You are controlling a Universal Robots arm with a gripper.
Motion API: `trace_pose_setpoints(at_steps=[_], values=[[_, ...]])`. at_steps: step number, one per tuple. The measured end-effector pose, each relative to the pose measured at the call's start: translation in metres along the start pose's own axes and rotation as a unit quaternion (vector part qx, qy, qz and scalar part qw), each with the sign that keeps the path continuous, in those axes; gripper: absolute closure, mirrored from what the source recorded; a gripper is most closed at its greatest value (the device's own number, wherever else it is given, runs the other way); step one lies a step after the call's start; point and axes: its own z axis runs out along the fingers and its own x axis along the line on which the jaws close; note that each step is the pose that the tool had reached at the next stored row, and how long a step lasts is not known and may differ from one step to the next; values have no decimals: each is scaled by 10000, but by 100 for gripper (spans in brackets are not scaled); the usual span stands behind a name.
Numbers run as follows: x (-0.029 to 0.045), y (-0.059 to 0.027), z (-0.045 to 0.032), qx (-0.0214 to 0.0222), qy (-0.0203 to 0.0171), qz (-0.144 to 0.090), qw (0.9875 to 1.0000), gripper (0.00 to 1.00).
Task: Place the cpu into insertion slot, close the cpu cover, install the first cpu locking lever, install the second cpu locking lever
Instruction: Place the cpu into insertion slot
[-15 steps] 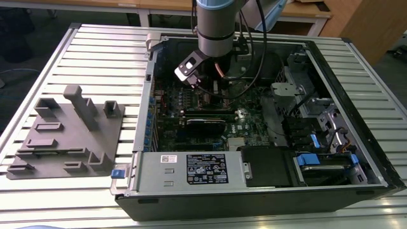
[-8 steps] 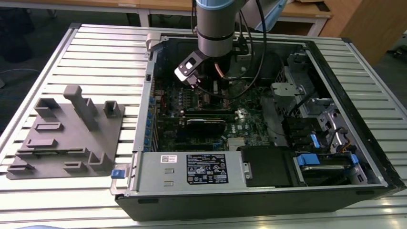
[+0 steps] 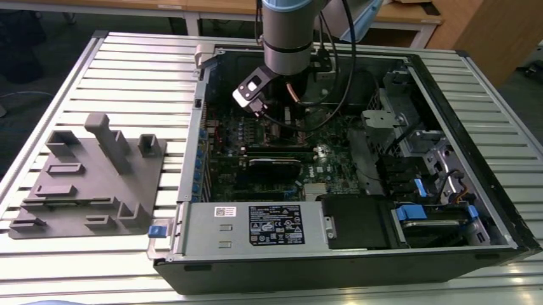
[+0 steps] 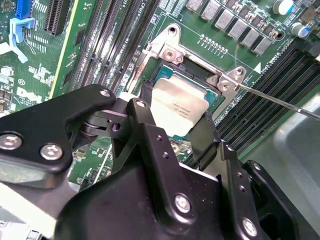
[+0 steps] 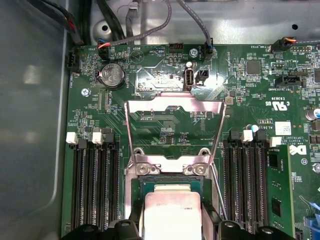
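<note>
Black fingers (image 4: pixel 150 130) are closed in on two opposite edges of the cpu (image 4: pixel 177 107), a small flat square chip with a silvery-tan metal top. They appear to grip it, with no slack seen at either side.

Position: the chip sits directly over the insertion slot (image 4: pixel 190 74), a small square socket with a dark centre and a silver rim. I cannot tell whether it is seated or just above.

The cpu cover (image 5: pixel 172 105), a thin silver frame with a large window, is swung open and stands tilted up above the green board beyond the socket. A thin steel lever rod (image 4: pixel 280 102) stands free beside the socket, unlatched. Long black memory slots (image 5: pixel 95 185) flank both sides.

Handling (judgement):
- Light, rigid and smooth-topped, so likely slippery under pad pressure.
- Underside contacts and socket pins are fragile; tilt or sideways drag risks damage.
- Hold by the edges only, level, as now.

In the exterior view the arm (image 3: pixel 284 38) reaches into the far half of the open black computer case (image 3: pixel 339 273) on the slatted metal counter (image 3: pixel 127 70).
</note>
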Motion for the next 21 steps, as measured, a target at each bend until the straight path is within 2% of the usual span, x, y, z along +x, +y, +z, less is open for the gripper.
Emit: trace_pose_setpoints(at_steps=[21], values=[[-1, 0, 19, -1, -13, 126, 9999, 46]])
